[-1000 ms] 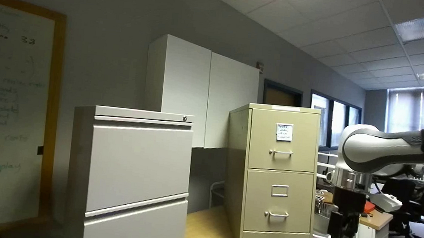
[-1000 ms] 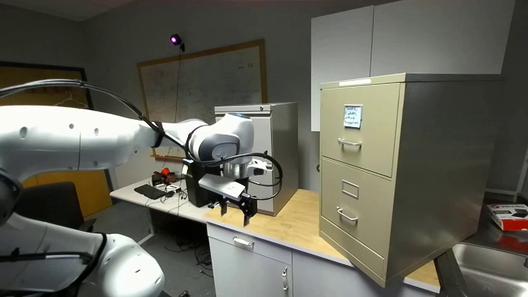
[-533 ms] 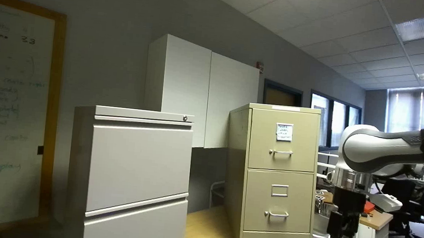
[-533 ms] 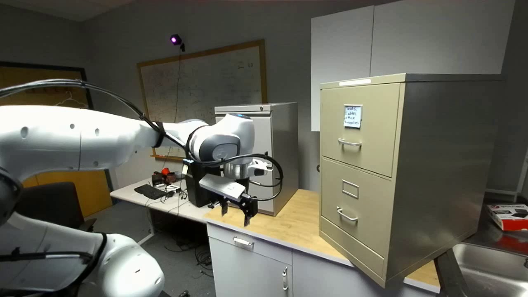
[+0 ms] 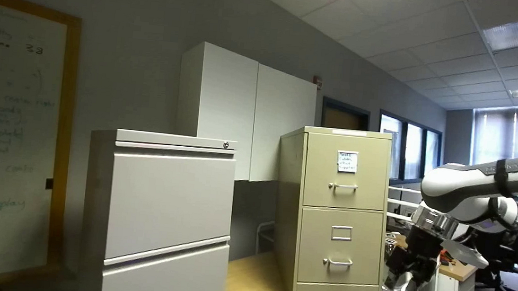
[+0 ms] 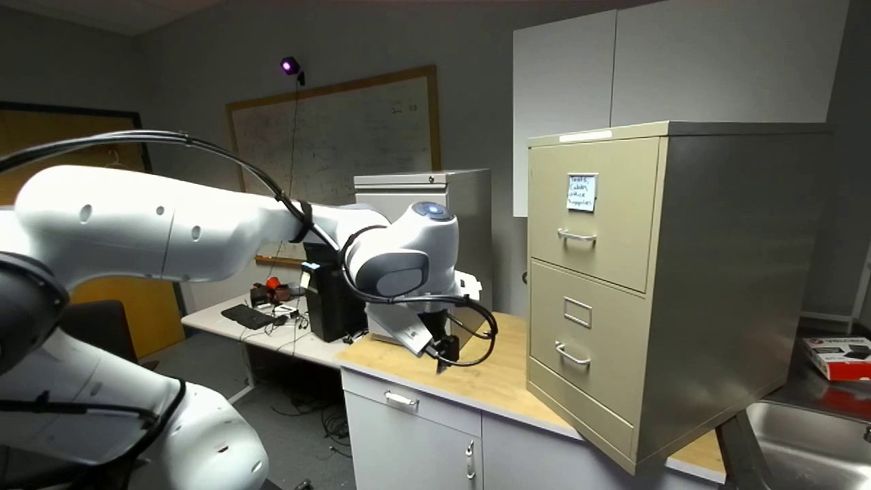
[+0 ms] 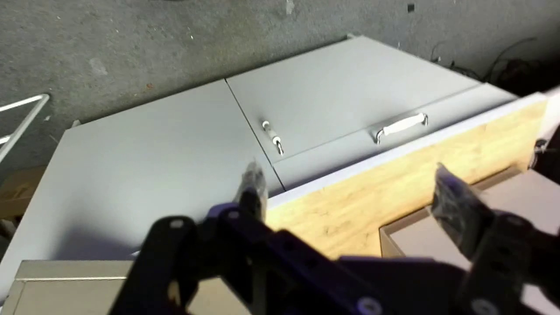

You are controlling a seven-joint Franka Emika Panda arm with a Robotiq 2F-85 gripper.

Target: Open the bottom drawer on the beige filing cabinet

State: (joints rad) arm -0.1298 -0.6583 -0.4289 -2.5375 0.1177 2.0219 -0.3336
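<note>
The hand (image 7: 345, 175) is spread: in the wrist view its fingers (image 7: 457, 210) stand well apart, with nothing pinched between them. It hangs tilted, clear of the filing cabinet (image 6: 680, 286), which stands toward the sink (image 6: 810, 449) end of the table (image 6: 486, 347). The bottom drawer (image 5: 340, 249) is shut, its front flush with the top drawer (image 5: 345, 178) in both exterior views. The step in hand is probably lining up with the lower handle (image 5: 339, 263).

The cabinet's footing is the main worry. It stands askew, and one bottom corner seems to jut past the table's front edge. A hard tug, or a heavy drawer rolling out, could drag it farther over that edge or tip it.

The lower handle is thin and close to the metal, so fingers coming in at this tilt may knock the drawer front or miss the bar. The small knob (image 5: 325, 261) at its end may be a catch; if so, pulling without working it could shift the whole cabinet. The cable (image 6: 494, 330) loops out beside the hand, toward the cabinet, and might snag. No filing cabinet handle can be made out in the wrist view, so the approach could be misjudged.
</note>
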